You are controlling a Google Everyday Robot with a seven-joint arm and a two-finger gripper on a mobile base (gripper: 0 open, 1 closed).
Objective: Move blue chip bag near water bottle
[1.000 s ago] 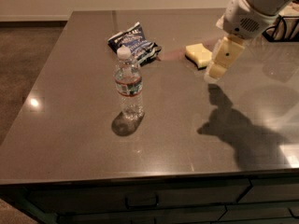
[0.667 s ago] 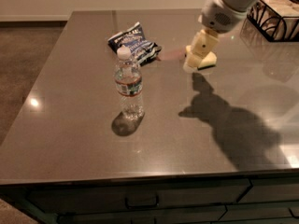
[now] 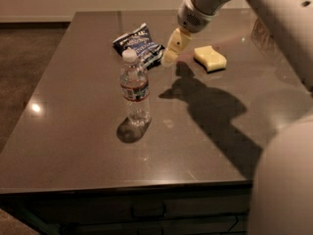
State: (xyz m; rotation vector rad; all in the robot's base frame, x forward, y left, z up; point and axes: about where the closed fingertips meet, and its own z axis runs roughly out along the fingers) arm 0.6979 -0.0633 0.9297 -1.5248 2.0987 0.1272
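Note:
The blue chip bag (image 3: 139, 46), dark navy with white lettering, lies crumpled on the far middle of the dark table. The water bottle (image 3: 134, 88), clear with a white cap and a red-and-white label, stands upright in front of the bag, about a bottle-length nearer me. My gripper (image 3: 172, 53) hangs from the white arm coming in from the upper right. Its cream fingers point down just right of the bag's right edge, above the table.
A yellow sponge (image 3: 210, 58) lies right of the gripper. A patterned box (image 3: 259, 31) sits at the far right, partly behind my arm. The table's front edge (image 3: 127, 184) runs across below, with drawers under it. Floor lies to the left.
My arm has swung left, from over the sponge's right side to beside the chip bag. The bottle, bag and sponge have not moved on the table.

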